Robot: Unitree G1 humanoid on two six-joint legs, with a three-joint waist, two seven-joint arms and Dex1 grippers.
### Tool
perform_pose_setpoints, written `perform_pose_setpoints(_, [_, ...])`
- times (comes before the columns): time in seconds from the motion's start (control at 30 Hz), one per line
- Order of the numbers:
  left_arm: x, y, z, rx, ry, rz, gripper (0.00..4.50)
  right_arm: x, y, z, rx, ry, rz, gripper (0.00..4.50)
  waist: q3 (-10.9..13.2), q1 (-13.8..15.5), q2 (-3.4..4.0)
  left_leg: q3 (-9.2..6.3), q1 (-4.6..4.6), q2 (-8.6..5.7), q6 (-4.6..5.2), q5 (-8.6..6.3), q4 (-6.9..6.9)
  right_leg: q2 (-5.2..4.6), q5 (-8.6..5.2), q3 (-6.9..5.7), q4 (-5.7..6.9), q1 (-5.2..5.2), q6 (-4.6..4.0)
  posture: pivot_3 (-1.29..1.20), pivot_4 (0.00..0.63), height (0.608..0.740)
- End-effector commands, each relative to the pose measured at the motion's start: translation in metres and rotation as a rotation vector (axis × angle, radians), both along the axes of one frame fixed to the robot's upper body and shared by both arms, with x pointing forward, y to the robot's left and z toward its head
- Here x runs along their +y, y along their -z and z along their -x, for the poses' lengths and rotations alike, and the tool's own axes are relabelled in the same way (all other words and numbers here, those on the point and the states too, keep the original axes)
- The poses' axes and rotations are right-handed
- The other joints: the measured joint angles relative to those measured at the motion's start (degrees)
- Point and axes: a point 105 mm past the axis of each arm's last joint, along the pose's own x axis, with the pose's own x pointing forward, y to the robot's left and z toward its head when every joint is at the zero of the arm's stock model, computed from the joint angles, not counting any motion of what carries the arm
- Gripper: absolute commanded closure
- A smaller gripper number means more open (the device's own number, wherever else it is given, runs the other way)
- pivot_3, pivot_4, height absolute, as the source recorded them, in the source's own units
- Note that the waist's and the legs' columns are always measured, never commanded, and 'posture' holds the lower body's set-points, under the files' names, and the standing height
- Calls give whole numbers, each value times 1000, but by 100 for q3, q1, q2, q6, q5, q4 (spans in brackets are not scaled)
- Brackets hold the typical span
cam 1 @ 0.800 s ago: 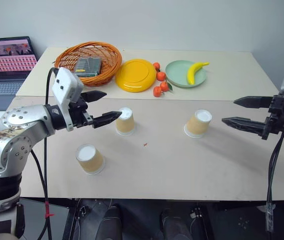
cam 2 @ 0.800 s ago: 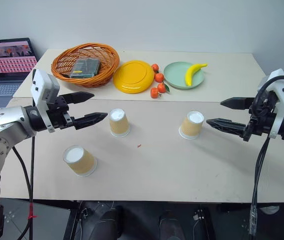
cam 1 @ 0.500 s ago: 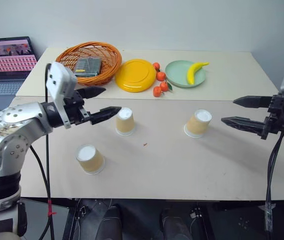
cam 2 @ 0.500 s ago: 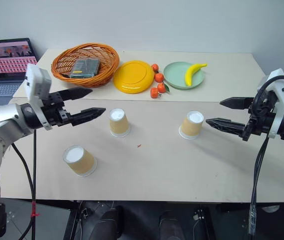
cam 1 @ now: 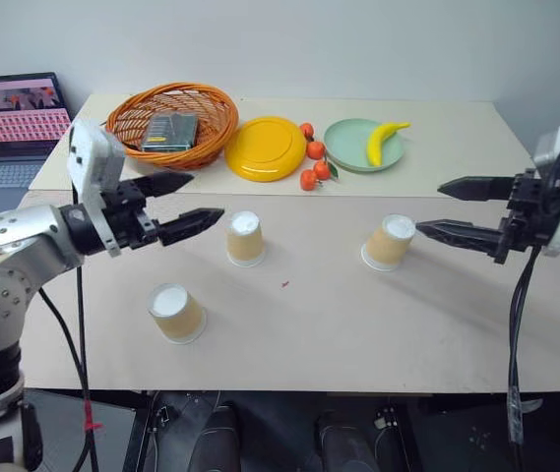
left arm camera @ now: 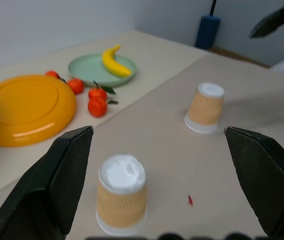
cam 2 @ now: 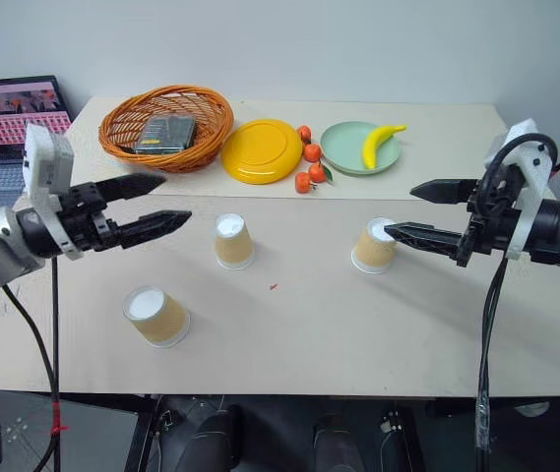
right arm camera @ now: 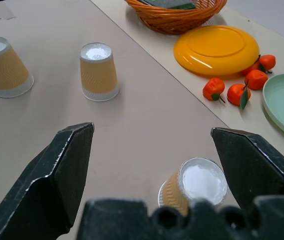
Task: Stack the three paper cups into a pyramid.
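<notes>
1. The right gripper (cam 2: 403, 211) hangs above the table (cam 2: 378, 334) with its two black fingers spread wide and nothing between them, aimed almost level across toward the robot's left.
2. Just ahead of its fingertips stands the right cup (cam 2: 372, 245), upside down with its white base up and its long axis upright. This cup lies a little below the line of the fingers, so my judgement is that the hand must sink before it closes.
3. The left gripper (cam 1: 206, 199) also stands wide open and empty, pointing level toward the robot's right. The middle cup (cam 1: 244, 237) sits inverted just past its lower fingertip, and the near cup (cam 1: 175, 312) rests below it and nearer the robot, inverted and standing flat on its rim.
4. All three cups stand apart on the table, nothing stacked yet; each arm is nearest its own side's cup.
5. Against the earlier frames, the right gripper has come inward, closer to the right cup, while the left gripper has drawn back from the middle cup. The cups have not shifted.
</notes>
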Motion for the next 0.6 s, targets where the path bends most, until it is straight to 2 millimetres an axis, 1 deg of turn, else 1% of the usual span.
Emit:
perform_pose_setpoints(0.03, [3,-12,9,-70,5,-23,0,1,-7,-3,-44,-9,2,66,0,3,0,0,1,-1,0,0,0,0,0,1,5,0,0,0,150,732])
perform_pose_setpoints(0.1, [6,-16,4,-77,-27,18,0,2,-6,-3,-42,-14,0,66,0,29,0,-1,3,-1,0,0,2,0,-1,0,11,0,-1,0,150,732])
perform_pose_setpoints(0.13, [7,-15,-2,-86,-58,14,0,3,-5,-4,-42,-17,0,66,0,36,0,-1,5,-1,0,0,5,0,-1,0,16,0,-1,0,150,732])
perform_pose_setpoints(0.27, [2,-5,-22,-59,-119,-29,0,4,-4,-5,-49,-18,1,66,0,69,0,-2,5,-3,-1,1,15,0,-1,0,19,4,0,0,150,732])
perform_pose_setpoints(0.33, [-6,0,-30,-37,-118,-42,0,4,-5,-6,-56,-14,1,66,-1,64,-1,-3,5,-4,-1,1,18,0,-1,0,21,4,0,0,150,732])
perform_pose_setpoints(0.4, [-17,1,-34,-25,-88,-44,0,4,-5,-5,-63,-10,0,66,-1,74,-1,-4,4,-5,-1,1,18,0,-1,0,23,2,0,0,150,732])
perform_pose_setpoints(0.5, [-31,-9,-33,-36,-30,-7,0,3,-4,-1,-65,3,-7,66,0,78,-1,-5,2,-7,-1,1,19,0,-1,0,27,1,1,0,150,732])
perform_pose_setpoints(0.53, [-31,-11,-34,-46,-29,-6,0,2,-3,0,-64,8,-9,66,0,78,-1,-6,2,-7,0,1,19,0,-2,0,26,2,1,0,150,732])
perform_pose_setpoints(0.6, [-23,-21,-34,-72,-43,13,0,0,-1,2,-62,20,-8,66,0,58,-1,-7,2,-7,0,1,18,0,-2,0,26,1,2,0,150,732])
